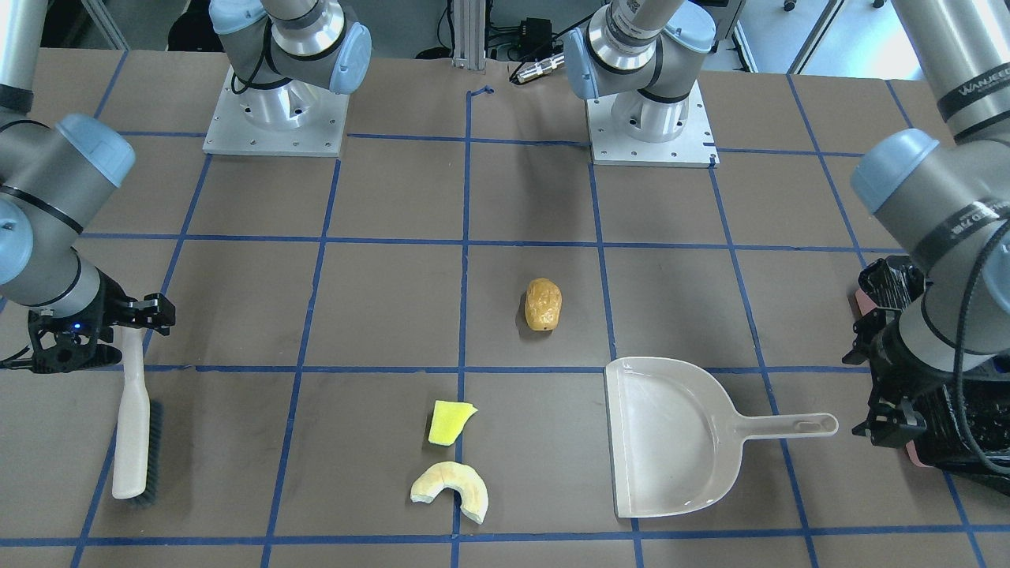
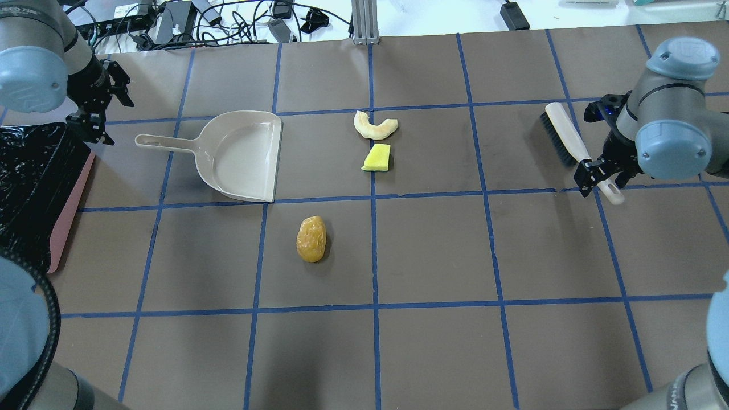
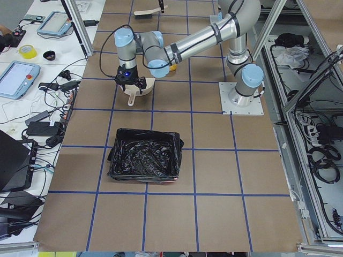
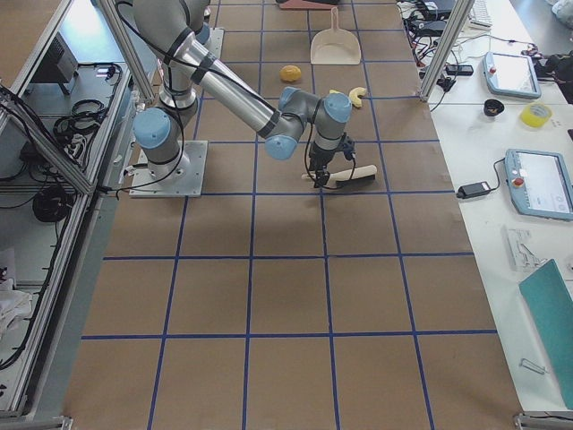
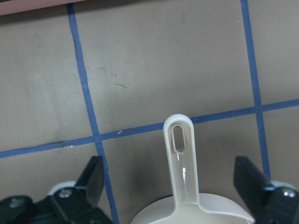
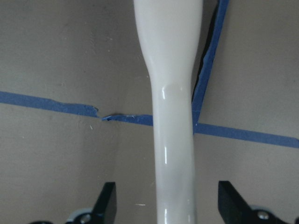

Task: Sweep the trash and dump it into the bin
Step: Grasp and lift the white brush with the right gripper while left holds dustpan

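The trash lies in three bits on the table: a golden-brown lump (image 2: 311, 239), a yellow-green wedge (image 2: 377, 158) and a pale crescent (image 2: 374, 126). The bin (image 2: 34, 171), pink-sided with a black bag, stands on the table's left side. A beige dustpan (image 2: 239, 156) rests flat beside it. My left gripper (image 5: 170, 175) hovers open over the dustpan's handle (image 5: 180, 158), its fingers wide on either side. My right gripper (image 6: 168, 196) is open and straddles the white handle of the brush (image 2: 572, 142), with a gap on both sides.
The brown table is crossed by blue tape lines (image 2: 373, 250). Both arm bases (image 1: 651, 126) are bolted at the robot's edge. Cables and power supplies (image 2: 171, 23) lie past the far edge. Tablets and tape rolls sit on side benches (image 4: 528, 170).
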